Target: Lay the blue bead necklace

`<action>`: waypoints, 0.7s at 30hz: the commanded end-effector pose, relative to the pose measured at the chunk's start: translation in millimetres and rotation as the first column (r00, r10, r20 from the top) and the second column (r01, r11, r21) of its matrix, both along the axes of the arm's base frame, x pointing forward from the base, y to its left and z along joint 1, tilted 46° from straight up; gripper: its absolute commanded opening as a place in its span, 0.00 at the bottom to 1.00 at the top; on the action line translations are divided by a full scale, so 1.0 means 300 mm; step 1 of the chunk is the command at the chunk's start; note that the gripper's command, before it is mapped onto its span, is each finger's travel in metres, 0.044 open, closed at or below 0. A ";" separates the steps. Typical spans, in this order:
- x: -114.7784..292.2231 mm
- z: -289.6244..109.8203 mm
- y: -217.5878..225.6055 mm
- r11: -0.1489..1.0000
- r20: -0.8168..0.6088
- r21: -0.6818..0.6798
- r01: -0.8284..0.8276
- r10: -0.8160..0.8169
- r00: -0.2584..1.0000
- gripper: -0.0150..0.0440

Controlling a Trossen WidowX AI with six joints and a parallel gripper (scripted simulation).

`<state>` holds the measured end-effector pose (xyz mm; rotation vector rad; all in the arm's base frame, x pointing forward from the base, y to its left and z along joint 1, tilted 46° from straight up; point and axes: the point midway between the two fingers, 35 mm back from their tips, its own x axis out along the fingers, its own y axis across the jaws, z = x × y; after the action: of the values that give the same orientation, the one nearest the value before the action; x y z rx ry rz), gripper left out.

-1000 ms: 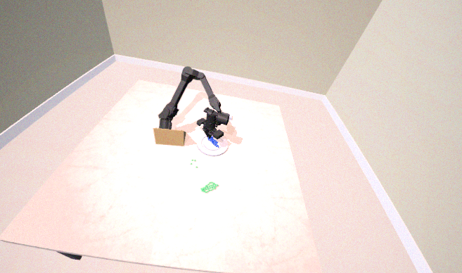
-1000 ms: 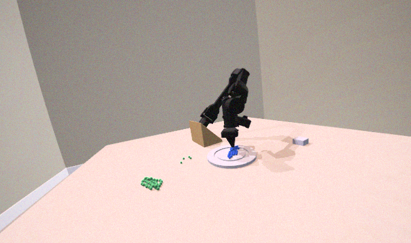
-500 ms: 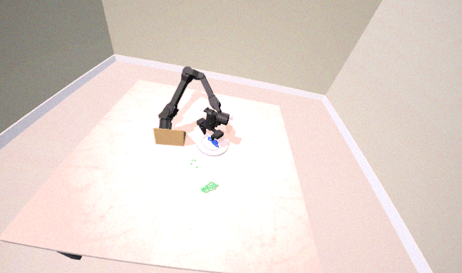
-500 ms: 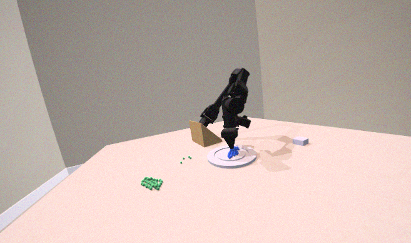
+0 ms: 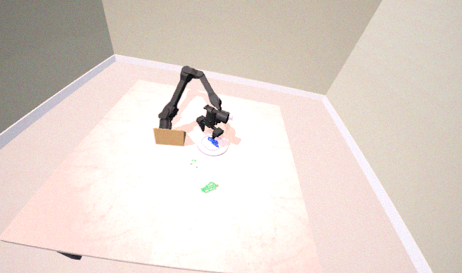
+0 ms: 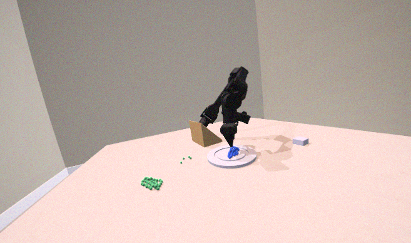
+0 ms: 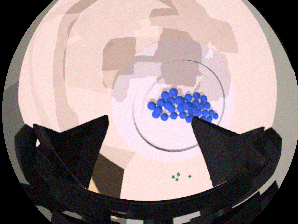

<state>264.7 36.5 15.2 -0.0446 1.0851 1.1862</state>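
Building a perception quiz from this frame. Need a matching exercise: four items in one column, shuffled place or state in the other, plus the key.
Items
1. blue bead necklace
2. green bead cluster
3. gripper
4. tan wedge

Places or states
A. standing beside the arm's base
B. open, hovering over the round bead board
C. bunched in a heap on the board
D. lying on the table, apart from the board

Pairs: 1-C, 2-D, 3-B, 4-A

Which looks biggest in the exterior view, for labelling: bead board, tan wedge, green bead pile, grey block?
1. Round bead board
2. Tan wedge
3. Green bead pile, though it sits nearer the camera
4. Grey block, farthest away
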 end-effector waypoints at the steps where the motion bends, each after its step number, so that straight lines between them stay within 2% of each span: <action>1: 0.002 0.003 -0.006 1.000 0.004 -0.004 0.000 0.000 1.000 1.00; 19: 0.002 0.003 -0.006 1.000 0.004 -0.004 0.000 0.000 1.000 1.00; 21: 0.013 0.000 -0.013 0.999 -0.042 -0.008 0.045 -0.045 0.998 0.91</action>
<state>265.7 35.2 16.0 -0.0335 1.0927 1.1761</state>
